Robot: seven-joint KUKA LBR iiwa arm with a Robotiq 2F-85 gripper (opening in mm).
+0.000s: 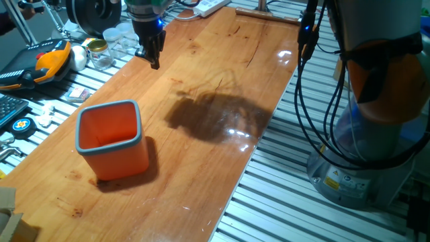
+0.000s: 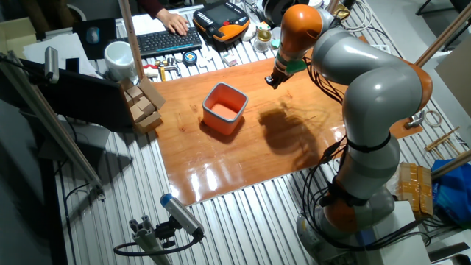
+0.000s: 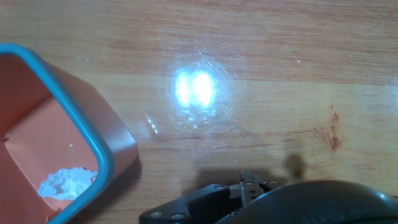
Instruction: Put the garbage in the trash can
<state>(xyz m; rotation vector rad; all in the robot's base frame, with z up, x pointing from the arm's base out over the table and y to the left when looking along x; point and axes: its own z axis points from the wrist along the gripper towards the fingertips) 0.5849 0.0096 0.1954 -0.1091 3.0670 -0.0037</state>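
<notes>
The trash can (image 1: 122, 158), an orange bin with a grey rim, stands on the wooden table near its front left; it also shows in the other fixed view (image 2: 221, 127). In the hand view its rim (image 3: 82, 129) fills the left side, and the garbage (image 3: 64, 183), a crumpled white wad, lies on the bin's floor. My gripper (image 1: 150, 59) hangs above the table well behind the bin and off to one side of it (image 2: 274, 81). Its fingers are shut with nothing between them. The hand view shows the jointed fingers and dark gripper housing at the bottom edge.
Off the table's left edge lie an orange-and-black tool (image 1: 50, 60), a white egg-shaped ball (image 1: 79, 58) and clear glass jars (image 1: 101, 54). A keyboard (image 2: 158, 40) with a person's hand (image 2: 174, 22), a white mug (image 2: 118, 55) and wooden blocks (image 2: 143, 103) sit beyond. The robot's base (image 1: 363, 168) stands right.
</notes>
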